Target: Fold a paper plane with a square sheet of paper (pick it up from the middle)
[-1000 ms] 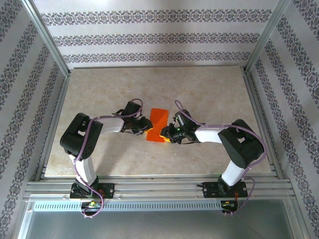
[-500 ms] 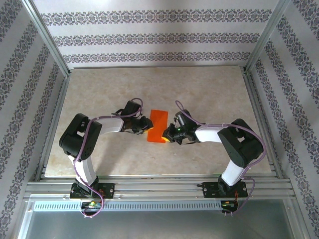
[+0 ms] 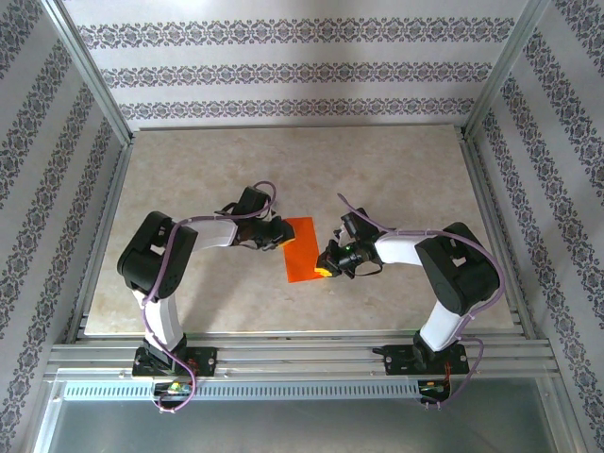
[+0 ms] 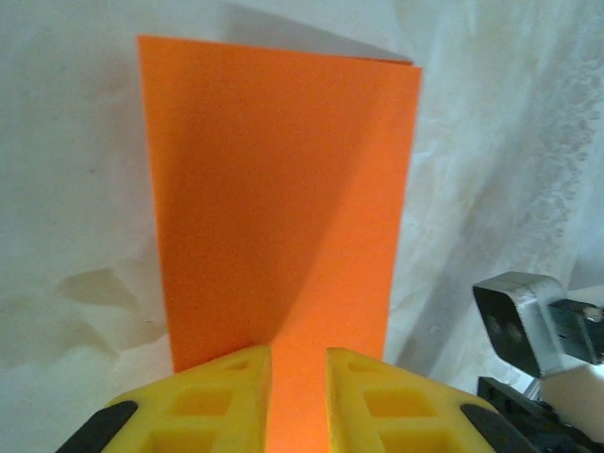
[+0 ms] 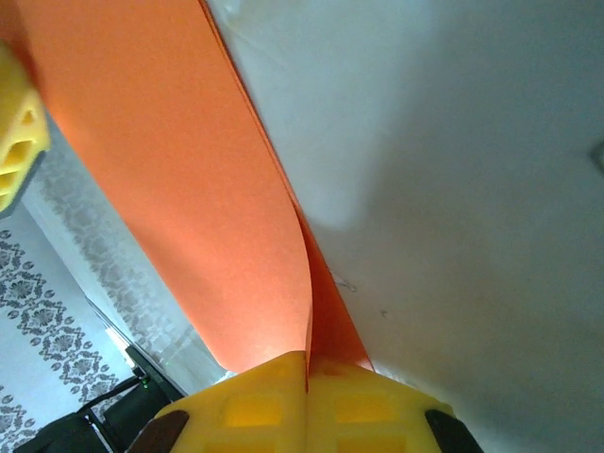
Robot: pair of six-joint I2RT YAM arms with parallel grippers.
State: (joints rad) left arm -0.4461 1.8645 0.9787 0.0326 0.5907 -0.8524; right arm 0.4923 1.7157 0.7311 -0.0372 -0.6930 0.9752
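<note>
The square sheet of paper [image 3: 302, 248] is bright orange and folded in half into a narrow rectangle, lying between my two grippers near the table's middle. My left gripper [image 3: 279, 236] meets its left edge; in the left wrist view the paper [image 4: 274, 189] runs back between the yellow fingers [image 4: 231, 396] and fills the gap, and my left gripper [image 4: 299, 396] is part open. My right gripper [image 3: 326, 271] holds the near right corner. In the right wrist view, the paper's two layers [image 5: 189, 170] curve down into the tightly closed jaws of my right gripper [image 5: 307, 377].
The beige marble-look table [image 3: 377, 179] spreads wide behind and beside the paper. Aluminium frame rails [image 3: 491, 217] and patterned walls close it in on three sides. Part of the right arm [image 4: 528, 321] shows at the lower right of the left wrist view.
My right gripper has closed on the paper. The sheet has shifted toward the near edge and turned a little, and my right gripper has followed it.
</note>
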